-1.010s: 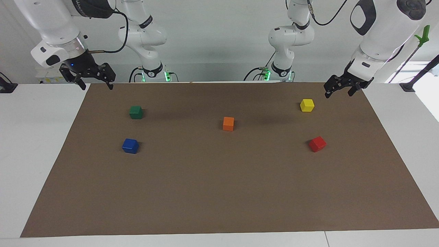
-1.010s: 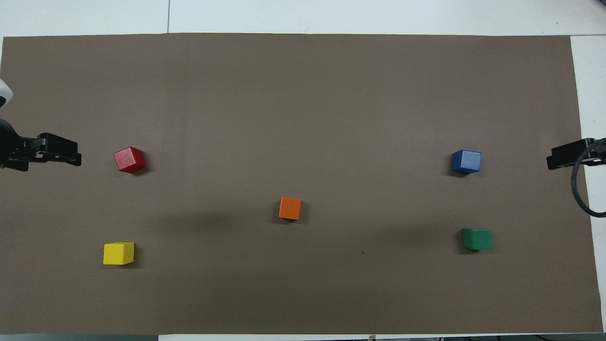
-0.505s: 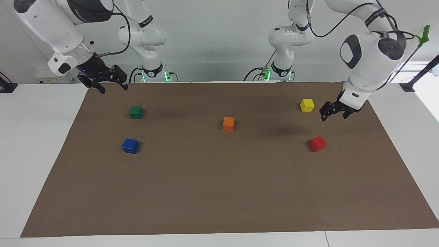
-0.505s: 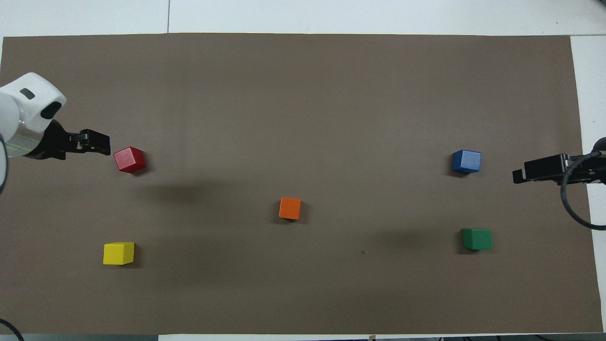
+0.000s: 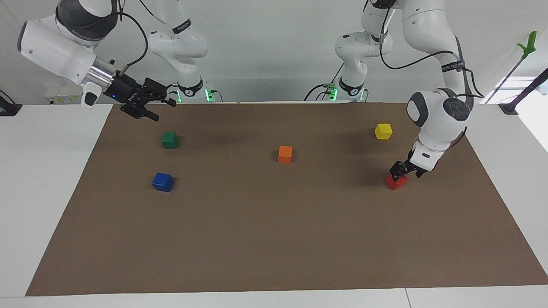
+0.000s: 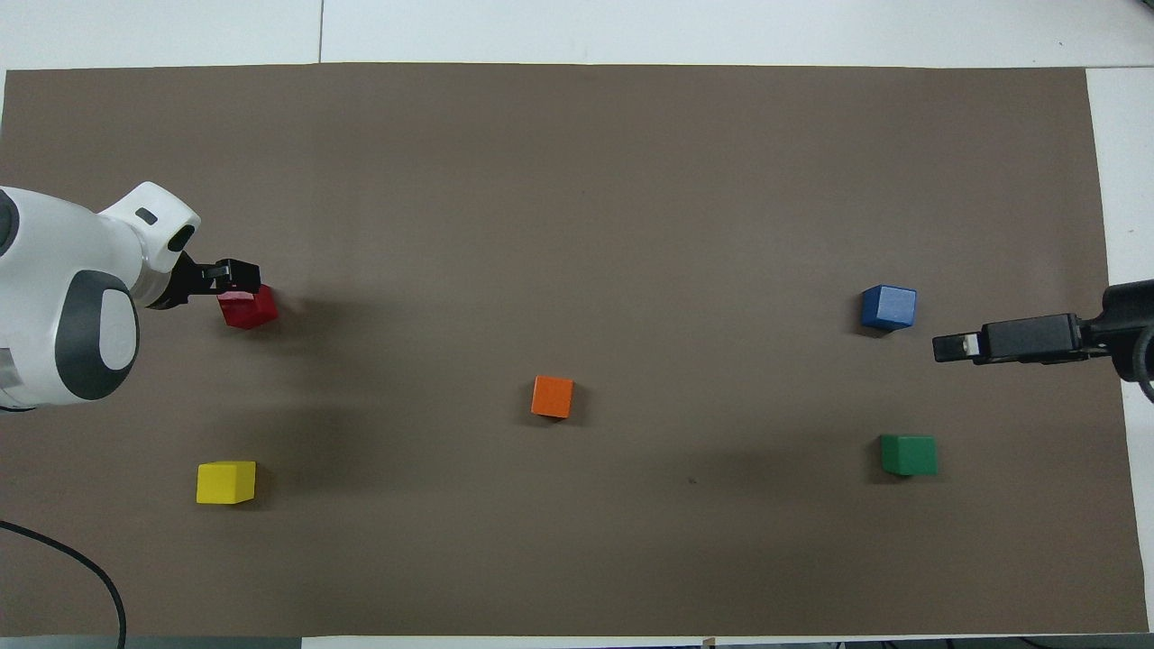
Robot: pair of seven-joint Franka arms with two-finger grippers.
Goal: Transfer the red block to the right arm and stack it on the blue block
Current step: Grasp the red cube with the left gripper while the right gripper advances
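Five cubes on the brown mat (image 5: 274,239), and the one that matters is the red block (image 5: 397,182), sitting toward the left arm's end of the table, right under the left gripper (image 5: 406,170). That gripper is low over it with its fingers spread wide, tips still above the block's top edge, nothing held yet. From overhead the left gripper (image 6: 236,275) covers the red block's (image 6: 248,308) nearer corner, so the line-up looks a touch off centre.

To do this well, I'd say: square the jaws to two flat faces, sink until the pads sit at mid-height, then close. Pinch a corner and the block twists out. Leave part of the block showing, because the other hand needs room to take it.

Out from there, the yellow cube (image 5: 383,131) is near, the orange cube (image 5: 285,154) well apart. Over at the other end, the right gripper (image 5: 154,102) hangs in the air, open, above the mat's edge, near the green cube (image 5: 170,140), with the blue block (image 5: 162,182) waiting untouched.
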